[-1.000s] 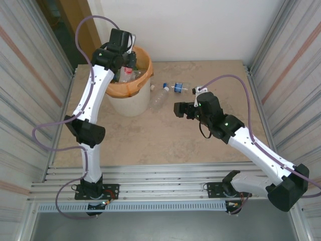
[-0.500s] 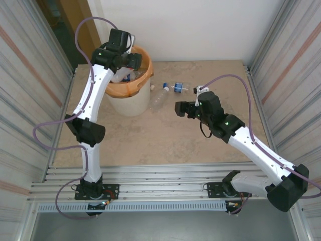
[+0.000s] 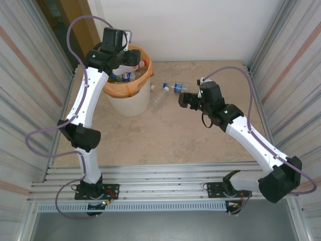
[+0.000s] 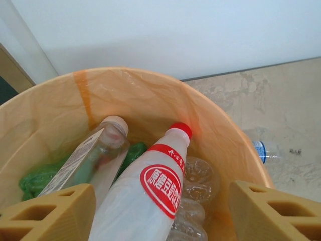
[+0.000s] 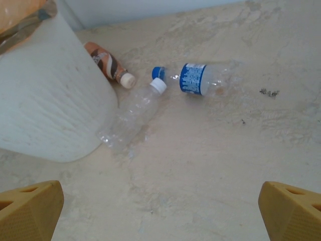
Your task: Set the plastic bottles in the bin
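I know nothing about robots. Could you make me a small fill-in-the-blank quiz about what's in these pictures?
1. The bin is lined with an ___ plastic bag.
2. The red-labelled bottle between the fingers of the left gripper has a ___ cap.
3. The blue-labelled bottle on the table has a ___ cap.
4. The right gripper holds nothing; its jaws stand ___.
Missing words: orange; red; blue; open.

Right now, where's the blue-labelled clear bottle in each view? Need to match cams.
Top external: blue-labelled bottle lies on the table, right of the bin.
Right wrist: bottle at upper centre, right of the bin's white wall.
Left wrist: blue sliver past the bin's right rim, likely it.
Shared landmark: the orange-lined bin.
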Action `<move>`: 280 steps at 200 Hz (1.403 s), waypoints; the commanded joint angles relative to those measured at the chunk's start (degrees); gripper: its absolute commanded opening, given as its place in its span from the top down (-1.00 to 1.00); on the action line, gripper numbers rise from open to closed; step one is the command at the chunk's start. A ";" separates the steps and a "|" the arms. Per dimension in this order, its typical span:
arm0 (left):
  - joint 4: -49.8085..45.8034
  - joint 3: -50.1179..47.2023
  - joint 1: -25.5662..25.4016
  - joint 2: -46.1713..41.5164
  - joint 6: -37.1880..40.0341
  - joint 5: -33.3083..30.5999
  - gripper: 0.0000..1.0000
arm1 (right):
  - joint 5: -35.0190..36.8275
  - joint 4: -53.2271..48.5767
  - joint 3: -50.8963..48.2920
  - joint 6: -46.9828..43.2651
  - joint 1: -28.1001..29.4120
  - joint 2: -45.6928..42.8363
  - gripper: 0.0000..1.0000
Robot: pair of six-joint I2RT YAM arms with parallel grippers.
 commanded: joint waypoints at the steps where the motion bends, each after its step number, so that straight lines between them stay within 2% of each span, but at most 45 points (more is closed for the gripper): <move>1: 0.66 -3.82 0.27 -4.48 -2.20 -2.54 -0.36 | -3.96 -2.39 3.35 1.49 -2.11 2.45 -0.96; 24: 1.31 -9.28 0.37 -7.44 -3.65 -6.10 -0.34 | -6.35 -1.92 4.51 1.33 -3.67 4.37 -0.96; 39: 1.70 -11.58 0.66 -8.14 -4.62 -6.07 -0.39 | -7.17 -1.63 4.81 1.39 -4.14 5.11 -0.96; 71: 2.77 -14.30 1.51 -8.17 -6.81 -0.42 -0.42 | -8.01 -1.26 4.74 1.37 -4.58 5.96 -0.96; 114: 7.41 -19.60 1.45 -9.74 -9.42 6.60 -0.32 | -8.19 -1.13 4.70 1.37 -4.84 6.26 -0.96; 141: 10.01 -21.06 1.50 -9.96 -10.57 9.58 -0.18 | -8.36 -0.84 5.32 1.34 -4.95 6.76 -0.96; 172: 10.92 -21.21 1.51 -8.51 -11.70 11.48 -0.13 | -8.34 -0.88 6.44 1.38 -5.41 7.87 -0.96; 227: 11.55 -21.64 1.48 -12.22 -11.78 8.50 -0.43 | -12.86 -0.91 11.34 -1.04 -9.48 12.61 -0.96; 280: 13.42 -24.72 1.44 -19.22 -11.66 7.01 -0.66 | -22.29 -2.00 22.36 -6.88 -15.04 25.54 -0.96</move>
